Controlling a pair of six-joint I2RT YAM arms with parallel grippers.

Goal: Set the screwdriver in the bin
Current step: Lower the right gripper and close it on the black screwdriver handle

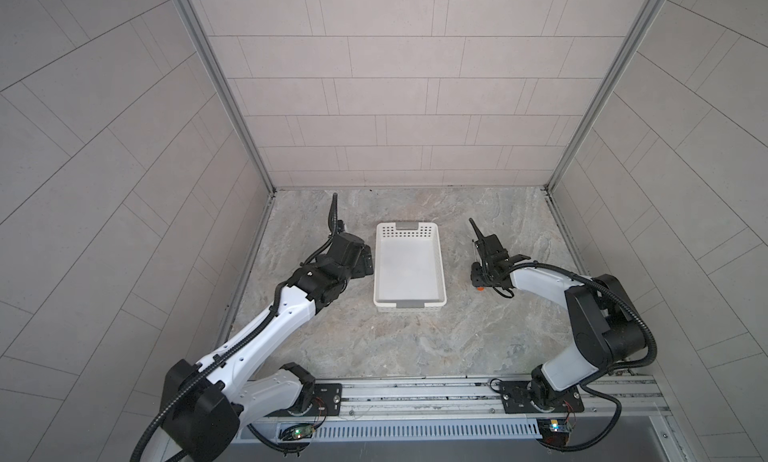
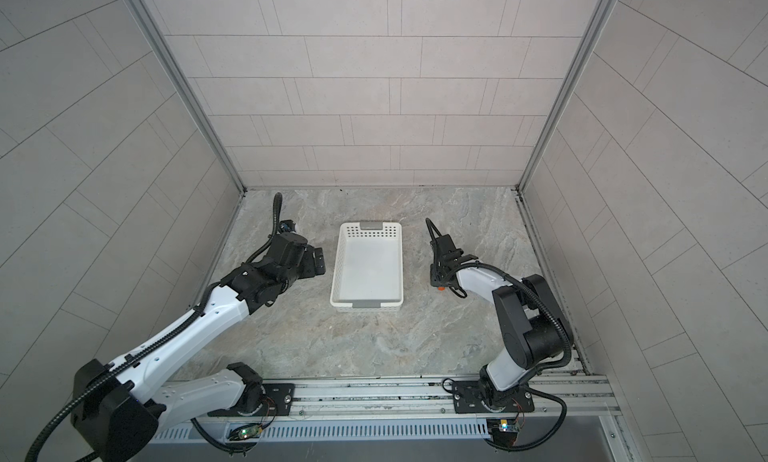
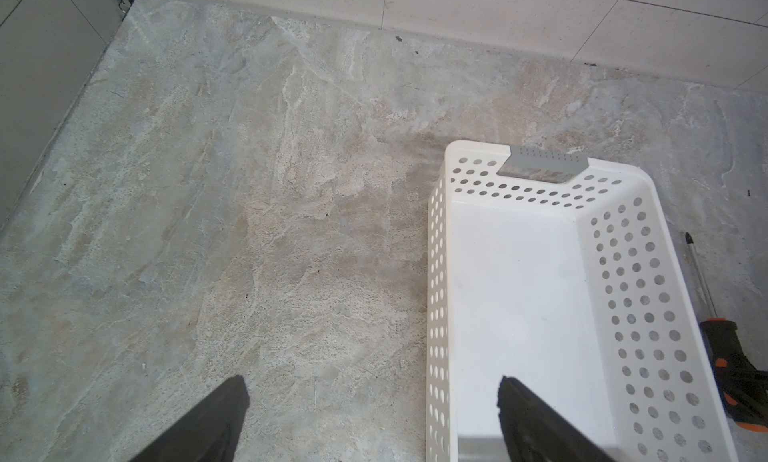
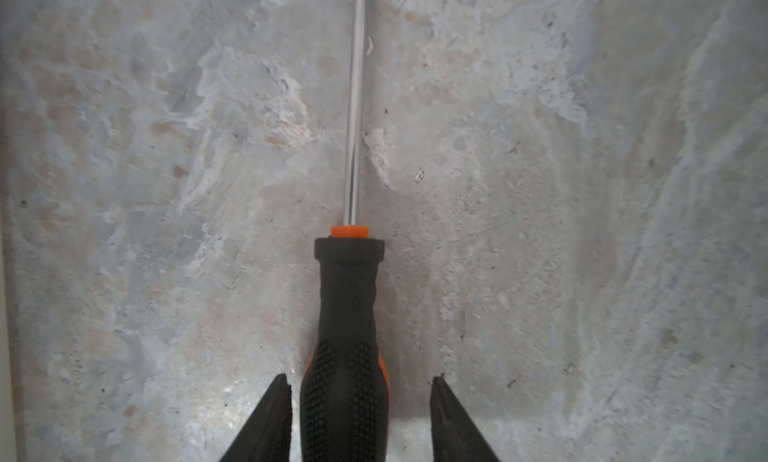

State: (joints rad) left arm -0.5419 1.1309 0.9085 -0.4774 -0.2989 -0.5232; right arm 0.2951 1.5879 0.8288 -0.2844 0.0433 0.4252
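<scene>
The screwdriver [image 4: 347, 314] lies flat on the stone table right of the bin [image 1: 376, 273], its shaft pointing toward the back wall. In a top view only its orange butt [image 1: 479, 289] shows under the arm. My right gripper [image 4: 360, 380] is low over the black-and-orange handle, open, one finger close beside the handle and the other a clear gap away. The white perforated bin [image 3: 623, 293] holds nothing. My left gripper [image 3: 372, 383] hangs open at the bin's left side, its fingers above and just left of the left wall. The screwdriver [image 3: 723, 347] also shows beyond the bin's right wall.
Tiled walls close the stone table [image 1: 415, 347] on three sides. The rail [image 1: 415, 393] with both arm bases runs along the front edge. The bin [image 2: 332, 273] stands lengthwise between the two arms.
</scene>
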